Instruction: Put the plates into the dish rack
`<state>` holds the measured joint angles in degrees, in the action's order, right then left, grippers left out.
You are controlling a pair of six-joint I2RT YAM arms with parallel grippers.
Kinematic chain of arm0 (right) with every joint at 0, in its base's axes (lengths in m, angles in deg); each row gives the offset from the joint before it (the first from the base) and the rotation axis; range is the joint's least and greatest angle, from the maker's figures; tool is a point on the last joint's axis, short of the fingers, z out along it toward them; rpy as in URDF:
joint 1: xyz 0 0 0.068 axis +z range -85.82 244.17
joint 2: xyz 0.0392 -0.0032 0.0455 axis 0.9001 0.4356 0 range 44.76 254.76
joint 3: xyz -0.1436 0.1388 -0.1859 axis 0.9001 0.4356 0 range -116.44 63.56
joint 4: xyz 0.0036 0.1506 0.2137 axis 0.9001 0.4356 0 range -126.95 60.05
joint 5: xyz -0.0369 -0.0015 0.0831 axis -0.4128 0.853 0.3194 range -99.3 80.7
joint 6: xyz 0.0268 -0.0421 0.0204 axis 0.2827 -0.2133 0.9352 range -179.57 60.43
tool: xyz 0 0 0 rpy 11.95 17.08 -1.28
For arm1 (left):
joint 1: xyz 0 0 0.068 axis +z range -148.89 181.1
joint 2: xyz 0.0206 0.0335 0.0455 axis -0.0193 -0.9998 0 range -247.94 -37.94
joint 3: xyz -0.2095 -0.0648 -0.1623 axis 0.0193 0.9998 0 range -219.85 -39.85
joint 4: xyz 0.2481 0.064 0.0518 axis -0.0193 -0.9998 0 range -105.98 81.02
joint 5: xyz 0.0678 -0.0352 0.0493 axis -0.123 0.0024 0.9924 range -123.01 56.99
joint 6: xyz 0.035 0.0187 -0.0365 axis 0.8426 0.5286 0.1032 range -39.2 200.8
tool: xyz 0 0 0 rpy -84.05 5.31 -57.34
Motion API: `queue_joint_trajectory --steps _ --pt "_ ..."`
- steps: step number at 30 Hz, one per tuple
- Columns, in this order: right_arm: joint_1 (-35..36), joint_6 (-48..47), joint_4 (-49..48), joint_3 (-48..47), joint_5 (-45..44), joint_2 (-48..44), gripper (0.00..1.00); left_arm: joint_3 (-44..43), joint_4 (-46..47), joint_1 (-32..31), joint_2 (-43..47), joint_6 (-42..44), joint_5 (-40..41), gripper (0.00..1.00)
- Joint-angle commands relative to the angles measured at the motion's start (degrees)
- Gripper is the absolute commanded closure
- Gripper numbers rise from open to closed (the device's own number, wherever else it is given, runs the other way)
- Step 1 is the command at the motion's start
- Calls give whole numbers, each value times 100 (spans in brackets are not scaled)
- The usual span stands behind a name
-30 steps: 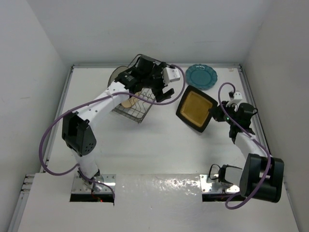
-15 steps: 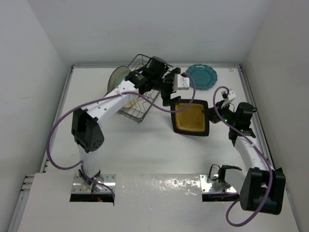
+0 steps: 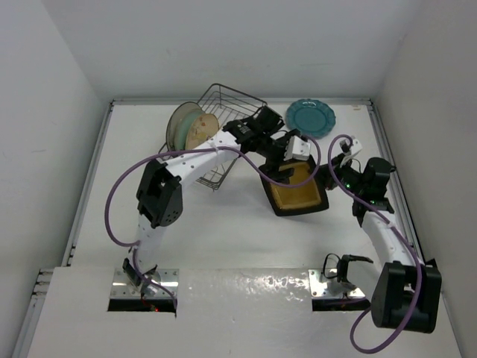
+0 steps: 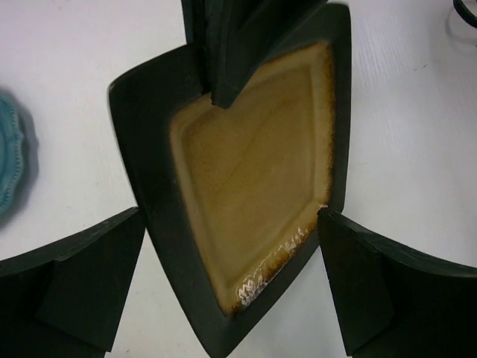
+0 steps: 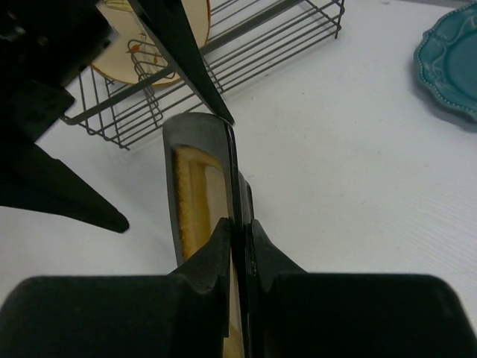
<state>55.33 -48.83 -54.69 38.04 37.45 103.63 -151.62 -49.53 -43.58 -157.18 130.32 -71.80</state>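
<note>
— Starting from the near side, what is my right arm holding?

— Your right gripper [image 5: 237, 228] is clenched on the rim of the square amber plate [image 3: 298, 195]. On your right wrist camera the plate is edge-on. It runs straight away from the fingers toward the dish rack [image 3: 240, 98], amber face to the left. From overhead that face tips up toward the camera. The plate sits right of the middle of the table [image 3: 223, 231], between your two wrists.

— And my left?

— Your left gripper [image 4: 229, 215] is released, its jaws spread wide and straddling the plate. In your left wrist view the plate reads as a diamond. One corner points down between your fingers, and the far side lies under the right gripper's finger. Being square, it has no long side; that diagonal is its axis. I cannot tell whether your left fingertips touch the dark rim.

— Farther back?

— The rack stands left of centre, behind your left forearm. At its left end a cream floral plate [image 3: 201, 130] stands on edge. A pale round plate [image 3: 179, 125] stands upright just beside it. Near the back right corner, the scalloped teal plate [image 3: 311, 117] lies flat on the table, well apart from the rack.
</note>
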Motion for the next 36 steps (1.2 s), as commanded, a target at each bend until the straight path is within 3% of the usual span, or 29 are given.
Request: queue_joint_trajectory --steps 1,8,9,10,12,17,22,23,24,28,36 --pt "31 165 -863 -164 362 -350 100 -65 205 -75 -29 -99 -68 5" --pt "32 279 -1074 -103 344 -438 100 190 670 -75 15 -757 -103 53" --pt "32 288 -1091 -94 344 -429 100 225 759 -75 32 -881 -86 79" --pt "32 340 -1170 -50 371 -412 100 347 908 -75 67 -1256 28 90" --pt "23 420 -1311 3 388 -394 100 532 1382 -75 129 -1610 186 100" --pt "31 438 -1355 38 380 -377 100 778 1559 -75 155 -2006 -76 100" --pt "23 272 -893 -172 398 -254 97 779 1691 -67 269 -2411 450 100" --pt "23 183 -750 -216 354 -201 90 727 1683 -58 305 -2481 546 100" --pt "31 96 -592 -269 345 -175 71 718 1683 -40 340 -2552 687 100" --pt "32 112 -582 -243 125 -174 39 822 1612 -31 725 -2815 723 100" --pt "31 182 -556 -252 -384 -411 21 1008 1577 -31 1017 -3211 1346 100"
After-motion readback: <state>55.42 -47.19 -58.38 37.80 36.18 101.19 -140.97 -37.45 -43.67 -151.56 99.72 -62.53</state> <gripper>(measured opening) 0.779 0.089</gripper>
